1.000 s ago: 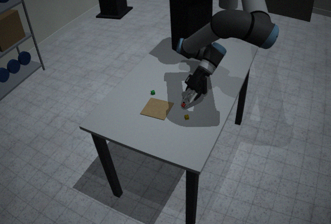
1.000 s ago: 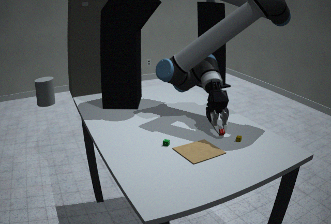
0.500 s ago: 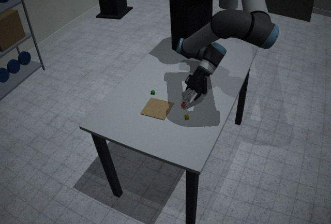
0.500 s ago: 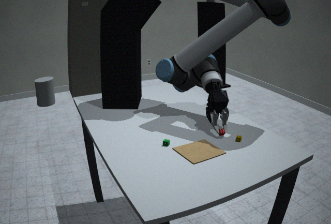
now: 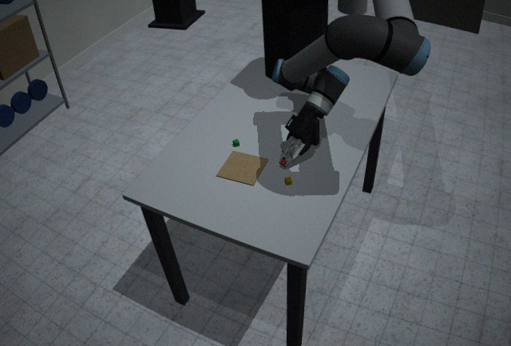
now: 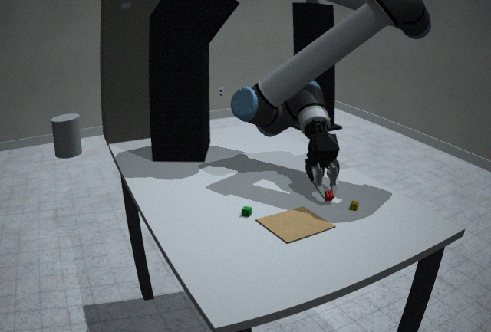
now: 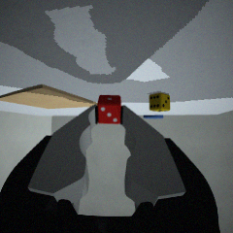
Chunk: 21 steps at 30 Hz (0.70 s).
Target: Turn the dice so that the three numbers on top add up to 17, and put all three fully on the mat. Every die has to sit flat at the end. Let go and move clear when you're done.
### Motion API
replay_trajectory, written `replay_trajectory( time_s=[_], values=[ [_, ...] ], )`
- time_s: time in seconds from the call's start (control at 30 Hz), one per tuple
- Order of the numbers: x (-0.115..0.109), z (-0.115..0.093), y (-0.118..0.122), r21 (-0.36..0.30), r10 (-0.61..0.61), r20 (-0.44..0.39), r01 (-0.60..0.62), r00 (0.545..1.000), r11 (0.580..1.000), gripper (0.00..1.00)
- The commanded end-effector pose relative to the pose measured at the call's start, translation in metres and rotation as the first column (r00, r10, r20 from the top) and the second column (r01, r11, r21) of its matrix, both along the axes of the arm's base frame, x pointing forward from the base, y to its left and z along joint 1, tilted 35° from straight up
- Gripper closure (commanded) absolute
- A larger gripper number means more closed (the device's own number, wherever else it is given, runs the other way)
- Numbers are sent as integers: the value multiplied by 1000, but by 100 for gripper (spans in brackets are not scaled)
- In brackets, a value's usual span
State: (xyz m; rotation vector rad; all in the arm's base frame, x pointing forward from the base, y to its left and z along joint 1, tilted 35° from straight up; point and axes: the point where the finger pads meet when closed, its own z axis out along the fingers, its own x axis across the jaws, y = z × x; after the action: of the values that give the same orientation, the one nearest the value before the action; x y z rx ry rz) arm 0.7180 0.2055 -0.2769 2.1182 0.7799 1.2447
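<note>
the gripper (image 6: 327, 190) is clenched on the red die (image 6: 328, 195), pinching it between its fingertips just above or at the grey table (image 6: 222, 264), beside the far corner of the tan mat (image 6: 295, 224) but off it. in the wrist view the red die's (image 7: 109, 110) face toward the camera shows three white pips. the yellow die (image 6: 354, 205) sits near it on the table, the green die (image 6: 246, 211) apart on the mat's other side; neither is on the mat. no brand, label or writing can be read.
</note>
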Motion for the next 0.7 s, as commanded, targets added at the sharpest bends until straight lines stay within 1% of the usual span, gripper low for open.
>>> replay_trajectory(
  time_s=[0.0, 0.67],
  values=[
    [0, 0, 0, 0, 0, 0, 0, 1000, 1000, 97],
    [4, -8, 5, 0, 0, 0, 0, 1000, 1000, 97]
  ],
)
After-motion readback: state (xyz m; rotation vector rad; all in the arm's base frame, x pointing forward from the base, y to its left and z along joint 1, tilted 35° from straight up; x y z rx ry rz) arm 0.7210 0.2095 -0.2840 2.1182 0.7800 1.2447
